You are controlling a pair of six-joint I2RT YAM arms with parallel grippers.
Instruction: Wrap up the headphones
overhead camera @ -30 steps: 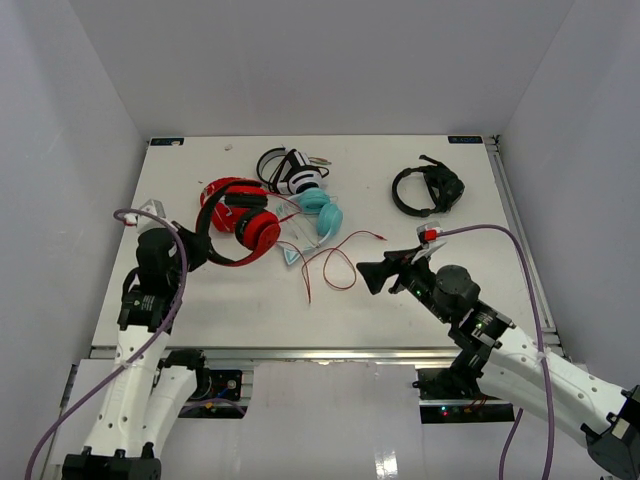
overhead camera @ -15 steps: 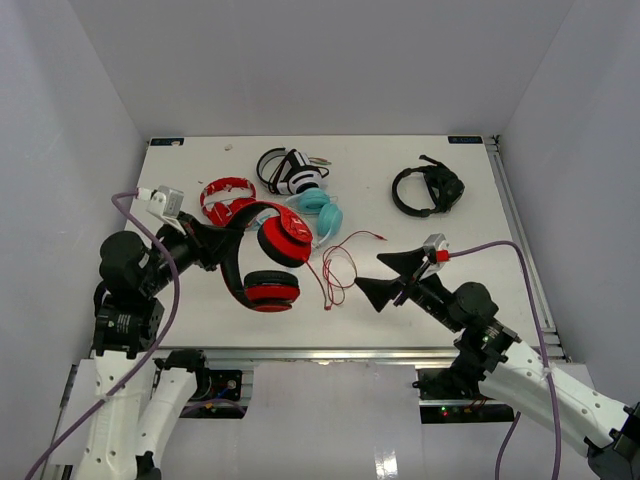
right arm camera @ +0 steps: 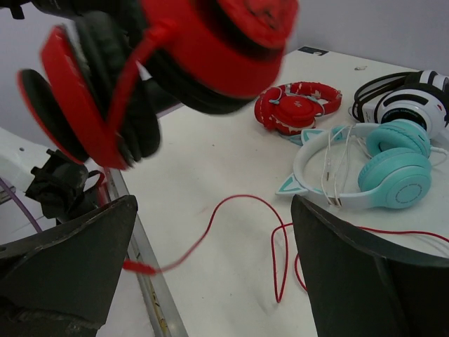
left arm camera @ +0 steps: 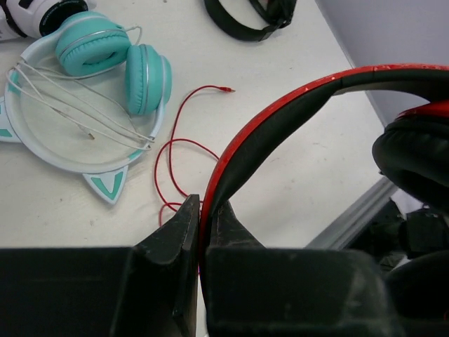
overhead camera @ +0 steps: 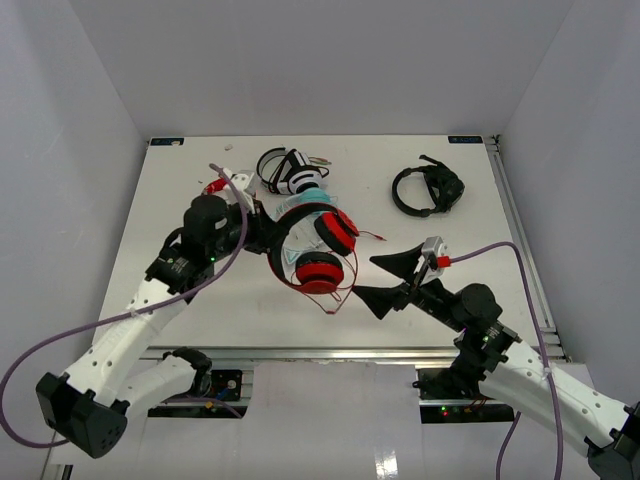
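Left wrist: matte fingers (left arm camera: 167, 242) clamp the headphones (left arm camera: 280, 119) at their glossy curved band.

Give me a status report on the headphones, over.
Left claw shut on headphones band, right claw open. Headphones off the table, cable trailing on it. Teal pair beside cable.

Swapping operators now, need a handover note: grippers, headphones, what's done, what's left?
Grippers: the left gripper is shut on the headband of the headphones, holding them off the table. The right gripper is open and empty, just beside them.
The cable lies loose in loops on the table.
Done: headphones lifted.
Left: no wrapping yet; probably take the cable with the right gripper and wind it round the headphones.
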